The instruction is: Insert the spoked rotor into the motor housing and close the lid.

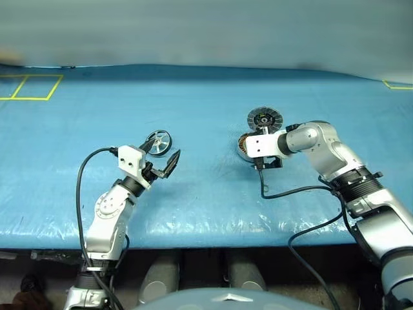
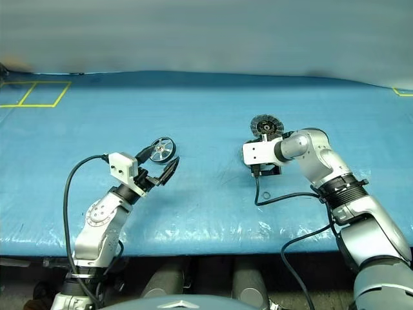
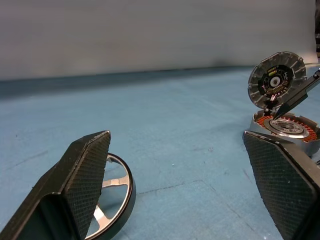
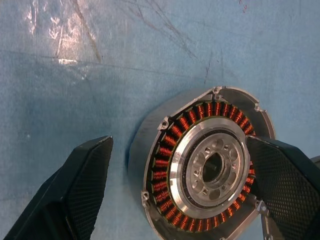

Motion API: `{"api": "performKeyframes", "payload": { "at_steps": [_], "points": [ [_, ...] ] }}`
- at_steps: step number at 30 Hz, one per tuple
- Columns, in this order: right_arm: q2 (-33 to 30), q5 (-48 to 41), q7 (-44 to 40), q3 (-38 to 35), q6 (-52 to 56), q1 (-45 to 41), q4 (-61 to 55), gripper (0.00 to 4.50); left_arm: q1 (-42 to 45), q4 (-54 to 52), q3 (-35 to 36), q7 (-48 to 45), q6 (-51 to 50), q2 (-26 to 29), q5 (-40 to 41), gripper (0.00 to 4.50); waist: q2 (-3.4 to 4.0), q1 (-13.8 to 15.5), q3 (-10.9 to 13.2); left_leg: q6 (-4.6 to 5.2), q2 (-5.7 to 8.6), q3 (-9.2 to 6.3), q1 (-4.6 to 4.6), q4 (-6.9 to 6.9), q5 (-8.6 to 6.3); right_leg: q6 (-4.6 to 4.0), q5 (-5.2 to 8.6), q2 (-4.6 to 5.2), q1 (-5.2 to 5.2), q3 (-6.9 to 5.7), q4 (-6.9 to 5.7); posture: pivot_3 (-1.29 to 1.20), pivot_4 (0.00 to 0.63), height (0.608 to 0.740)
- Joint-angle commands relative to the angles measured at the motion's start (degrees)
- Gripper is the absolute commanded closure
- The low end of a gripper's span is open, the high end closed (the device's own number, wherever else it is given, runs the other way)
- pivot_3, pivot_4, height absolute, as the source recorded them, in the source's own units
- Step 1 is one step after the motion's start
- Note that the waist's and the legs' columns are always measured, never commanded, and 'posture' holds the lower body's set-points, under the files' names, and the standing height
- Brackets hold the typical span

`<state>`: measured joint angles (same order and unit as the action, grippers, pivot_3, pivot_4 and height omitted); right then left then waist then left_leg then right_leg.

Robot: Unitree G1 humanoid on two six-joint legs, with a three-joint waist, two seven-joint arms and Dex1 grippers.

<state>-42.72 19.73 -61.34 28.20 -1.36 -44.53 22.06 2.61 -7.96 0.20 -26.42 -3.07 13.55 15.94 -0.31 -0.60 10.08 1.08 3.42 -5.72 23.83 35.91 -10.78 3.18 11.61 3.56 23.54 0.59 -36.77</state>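
Observation:
The spoked rotor (image 1: 159, 141), a shiny silver wheel with a dark rim, lies on the blue cloth. My left gripper (image 1: 161, 155) is open right beside it, and one finger (image 3: 82, 185) hides part of the rotor (image 3: 116, 197). The motor housing (image 4: 205, 165) sits right of centre, its copper windings and silver centre showing. Its ribbed dark lid (image 1: 264, 119) stands up open at the far side. Above the housing (image 1: 243, 146), my right gripper (image 4: 177, 145) points down at it and is open, with nothing held.
The blue cloth covers the table (image 1: 206, 206), and its front edge runs close to me. Yellow tape squares (image 1: 29, 87) mark the far left corner, and a yellow mark (image 1: 397, 84) the far right. Black cables (image 1: 303, 194) trail from both wrists.

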Motion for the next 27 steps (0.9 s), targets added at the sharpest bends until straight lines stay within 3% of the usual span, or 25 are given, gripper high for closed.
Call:
{"api": "performKeyframes", "payload": {
  "at_steps": [1,17,20,24,27],
  "points": [
    [-1.3,1.1,-1.1,-1.0,-2.6,-1.8,0.4,0.01,0.0,-3.4,0.5,0.2,1.3,0.0,0.0,0.00,0.00,0.0,0.0,-0.01,0.00,0.00,-0.01,0.00,0.00,-0.01,0.01,0.00,0.00,0.00,0.00,0.00,0.150,0.740],
    [0.0,4.6,-1.5,-0.6,-6.1,-2.7,6.7,0.01,0.6,-3.2,0.1,0.1,1.2,0.0,-0.1,0.00,0.00,0.0,0.0,-0.01,0.00,0.08,-0.04,0.03,0.01,-0.02,0.00,-0.01,-0.02,0.08,-0.02,0.00,0.150,0.740],
    [0.7,5.1,-2.2,-0.2,-6.7,-3.4,8.7,0.62,0.5,-3.3,0.2,0.2,1.2,0.0,-0.1,0.00,0.00,0.0,0.0,-0.01,0.00,0.08,-0.05,0.03,0.01,-0.02,0.00,-0.01,-0.04,0.08,-0.02,0.00,0.150,0.740],
    [1.4,5.6,-2.1,-0.1,-7.5,-3.7,10.2,1.84,0.2,-3.5,0.4,0.4,1.3,0.1,-0.1,0.00,0.00,0.0,0.0,-0.01,0.00,0.08,-0.05,0.03,0.01,-0.02,-0.01,-0.01,-0.04,0.08,-0.02,0.00,0.150,0.740],
    [2.0,5.8,-2.2,-0.2,-8.0,-3.7,10.7,1.84,0.1,-3.6,0.5,0.5,1.2,0.1,-0.2,0.00,0.00,0.0,0.0,-0.01,0.00,0.08,-0.06,0.05,0.01,-0.02,-0.01,-0.01,-0.06,0.08,-0.02,0.00,0.150,0.740]
  ]
}}
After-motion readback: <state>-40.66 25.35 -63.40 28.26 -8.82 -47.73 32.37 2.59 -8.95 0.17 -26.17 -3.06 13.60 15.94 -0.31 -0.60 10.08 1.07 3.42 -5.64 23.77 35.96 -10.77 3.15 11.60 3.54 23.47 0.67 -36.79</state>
